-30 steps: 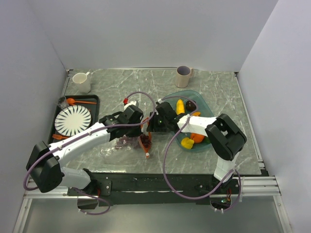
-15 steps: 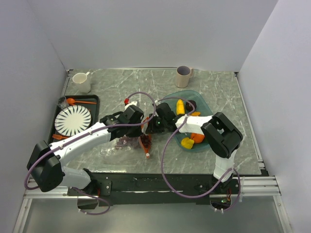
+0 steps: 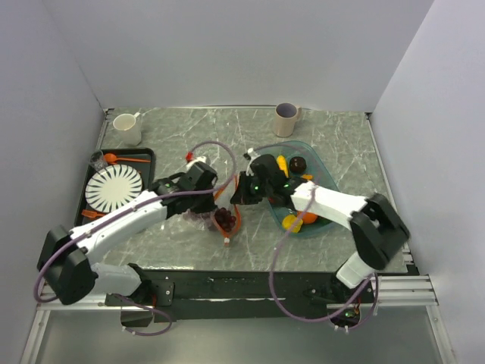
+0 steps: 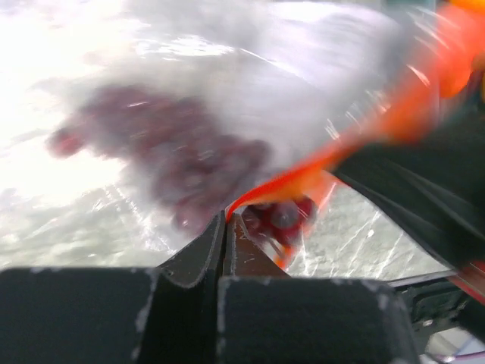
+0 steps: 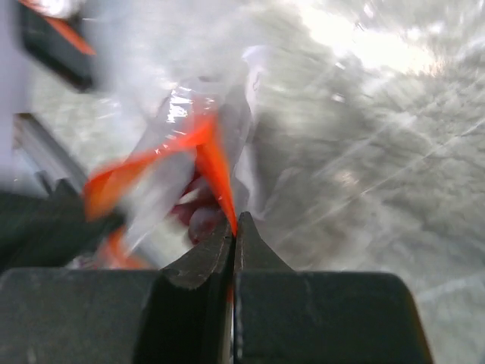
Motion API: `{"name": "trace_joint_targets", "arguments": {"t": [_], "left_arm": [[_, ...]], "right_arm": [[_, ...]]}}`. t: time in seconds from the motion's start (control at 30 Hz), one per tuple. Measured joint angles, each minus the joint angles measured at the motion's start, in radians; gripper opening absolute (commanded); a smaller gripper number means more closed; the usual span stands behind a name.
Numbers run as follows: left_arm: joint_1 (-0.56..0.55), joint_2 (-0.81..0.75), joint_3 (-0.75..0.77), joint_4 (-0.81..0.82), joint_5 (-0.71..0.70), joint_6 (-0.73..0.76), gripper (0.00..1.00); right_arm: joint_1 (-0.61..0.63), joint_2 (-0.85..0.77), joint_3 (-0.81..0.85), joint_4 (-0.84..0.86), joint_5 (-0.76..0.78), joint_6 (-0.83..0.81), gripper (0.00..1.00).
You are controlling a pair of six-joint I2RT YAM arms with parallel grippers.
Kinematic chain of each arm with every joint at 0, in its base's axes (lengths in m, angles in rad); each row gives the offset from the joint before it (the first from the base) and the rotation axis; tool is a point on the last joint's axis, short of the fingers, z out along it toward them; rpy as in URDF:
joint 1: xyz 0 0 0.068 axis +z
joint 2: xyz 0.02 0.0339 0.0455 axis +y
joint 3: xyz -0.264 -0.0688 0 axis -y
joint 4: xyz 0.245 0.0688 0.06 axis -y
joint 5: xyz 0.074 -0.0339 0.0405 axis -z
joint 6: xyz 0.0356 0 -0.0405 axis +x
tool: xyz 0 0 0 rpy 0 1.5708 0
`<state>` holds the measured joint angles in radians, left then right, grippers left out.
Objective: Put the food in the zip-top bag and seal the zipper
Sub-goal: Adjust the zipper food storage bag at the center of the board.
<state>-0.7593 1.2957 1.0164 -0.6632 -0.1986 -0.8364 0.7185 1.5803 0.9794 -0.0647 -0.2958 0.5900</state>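
The zip-top bag (image 3: pixel 206 219) lies crinkled between my two grippers, its mouth raised. Its orange-red zipper (image 3: pixel 236 220) runs along that mouth. A dark purple grape bunch (image 4: pixel 170 152) shows blurred through the plastic, and a reddish fruit (image 4: pixel 284 215) sits near the mouth. My left gripper (image 4: pixel 227 218) is shut on the zipper strip (image 4: pixel 303 176). My right gripper (image 5: pixel 234 224) is shut on the opposite lip of the strip (image 5: pixel 214 173). More food lies in the teal tray (image 3: pixel 322 176): a banana (image 3: pixel 282 164), a dark fruit (image 3: pixel 298 163), a lemon (image 3: pixel 290 223) and an orange one (image 3: pixel 308 216).
A black tray (image 3: pixel 148 155) at the left holds a striped plate (image 3: pixel 114 187) and an orange spoon (image 3: pixel 121 159). A white mug (image 3: pixel 127 129) stands at the back left and a grey mug (image 3: pixel 286 119) at the back middle.
My right gripper has shut onto the zipper strip. The right arm's elbow has swung out to the right, and the bag's mouth has shifted slightly with both grippers.
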Motion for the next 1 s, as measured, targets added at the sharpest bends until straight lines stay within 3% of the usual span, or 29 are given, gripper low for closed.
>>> {"name": "trace_joint_targets", "arguments": {"t": [0.23,0.37,0.73,0.9,1.0], "left_arm": [[0.175,-0.158,0.064,-0.093,-0.006,0.010,0.01],[0.182,-0.188,0.165,-0.159,-0.009,0.022,0.01],[0.182,-0.224,0.523,-0.340,0.000,0.061,0.01],[0.182,-0.240,0.438,-0.329,0.018,0.062,0.01],[0.183,-0.224,0.321,-0.300,0.046,0.061,0.01]], "right_arm": [[0.004,-0.166,0.237,-0.224,-0.029,-0.069,0.00],[0.008,-0.166,0.373,-0.324,-0.034,-0.095,0.03],[0.010,-0.061,0.511,-0.535,-0.012,-0.132,0.06],[0.011,-0.010,0.500,-0.539,-0.009,-0.131,0.09],[0.009,0.026,0.499,-0.537,0.008,-0.132,0.17]]}}
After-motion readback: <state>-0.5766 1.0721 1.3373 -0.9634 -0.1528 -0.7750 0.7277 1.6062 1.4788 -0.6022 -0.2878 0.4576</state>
